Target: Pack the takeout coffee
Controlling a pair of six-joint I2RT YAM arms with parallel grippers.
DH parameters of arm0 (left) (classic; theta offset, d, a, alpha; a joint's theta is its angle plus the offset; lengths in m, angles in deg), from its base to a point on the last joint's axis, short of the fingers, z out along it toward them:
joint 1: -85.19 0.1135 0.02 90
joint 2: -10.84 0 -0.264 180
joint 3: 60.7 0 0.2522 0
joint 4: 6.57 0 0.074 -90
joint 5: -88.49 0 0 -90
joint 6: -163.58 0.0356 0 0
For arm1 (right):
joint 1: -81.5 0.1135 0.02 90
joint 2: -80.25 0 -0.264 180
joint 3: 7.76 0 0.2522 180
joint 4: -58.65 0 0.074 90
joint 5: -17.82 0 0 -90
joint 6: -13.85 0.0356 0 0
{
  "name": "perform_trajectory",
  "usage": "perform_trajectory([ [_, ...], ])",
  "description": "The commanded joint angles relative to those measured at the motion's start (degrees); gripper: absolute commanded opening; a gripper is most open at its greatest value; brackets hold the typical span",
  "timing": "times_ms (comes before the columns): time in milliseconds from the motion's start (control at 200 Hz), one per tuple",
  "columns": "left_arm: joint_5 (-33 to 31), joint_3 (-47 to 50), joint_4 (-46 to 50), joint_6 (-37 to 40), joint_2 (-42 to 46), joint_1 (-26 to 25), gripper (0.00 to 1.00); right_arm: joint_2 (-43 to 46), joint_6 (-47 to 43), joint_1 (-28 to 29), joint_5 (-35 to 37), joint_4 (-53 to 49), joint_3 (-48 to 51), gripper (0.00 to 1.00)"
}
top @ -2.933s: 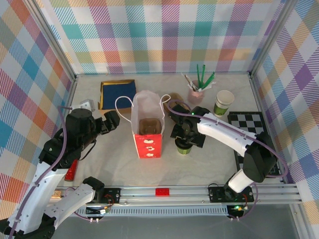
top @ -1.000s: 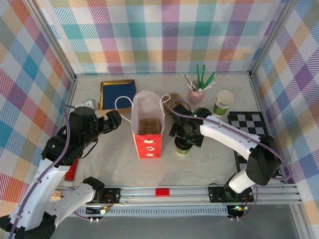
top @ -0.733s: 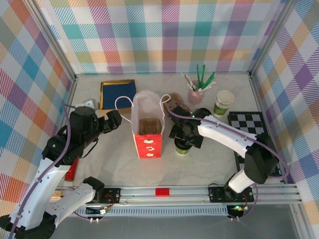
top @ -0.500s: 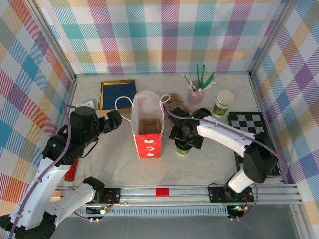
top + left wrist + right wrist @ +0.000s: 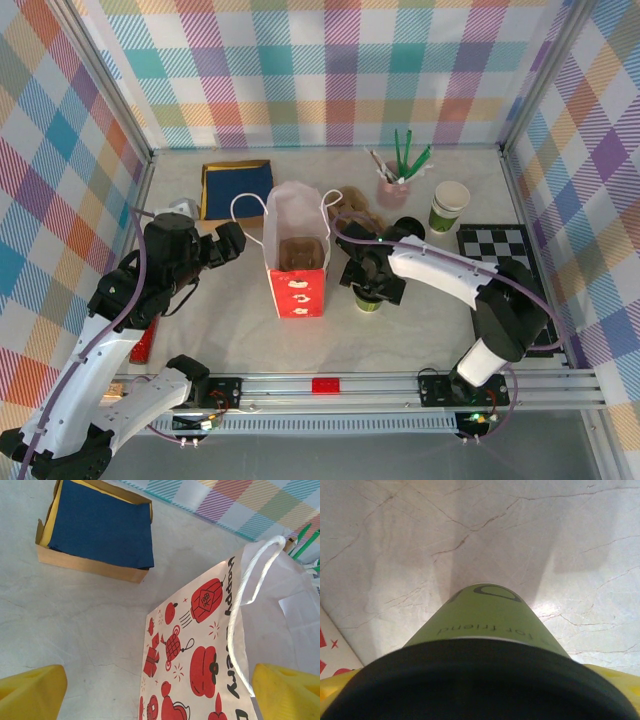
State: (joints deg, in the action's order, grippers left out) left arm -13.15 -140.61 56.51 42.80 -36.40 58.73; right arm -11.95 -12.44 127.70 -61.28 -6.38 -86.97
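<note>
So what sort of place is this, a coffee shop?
More likely a robot test booth staged as one: plaid panels wall in a small table, two robot arms are bolted at its edge, and a red bag and takeout coffee serve as props.

The counter [image 5: 470, 525]: pale stone-look surface, mostly matt, w/ thin crack-like veins. The takeout coffee [image 5: 487, 622]: paper body, olive-green, smooth & matt; its lid is black plastic, dull. The red bag [image 5: 200, 655]: smooth printed paper, handle of twisted white cord. The box [image 5: 85, 564]: brown cardboard, matt; the dark blue napkins [image 5: 100, 527] inside look soft, paper or cloth, cannot tell. The fingers [image 5: 30, 690] of the left pincer [image 5: 159, 692]: yellow plastic, matt.
</note>
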Motion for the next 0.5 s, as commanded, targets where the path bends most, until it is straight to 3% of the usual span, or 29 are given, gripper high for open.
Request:
perform_trajectory([
  [0, -0.38, 0.32, -1.33, 0.25, 0.62, 0.62, 0.95, -0.96, 1.21, 0.21, -0.43, 0.68, 1.12, 0.94],
  [495, -0.38, 0.46, -1.33, 0.11, 0.88, 0.62, 0.93, -1.73, 1.45, 0.20, 0.09, 1.03, 2.70, 0.78],
])
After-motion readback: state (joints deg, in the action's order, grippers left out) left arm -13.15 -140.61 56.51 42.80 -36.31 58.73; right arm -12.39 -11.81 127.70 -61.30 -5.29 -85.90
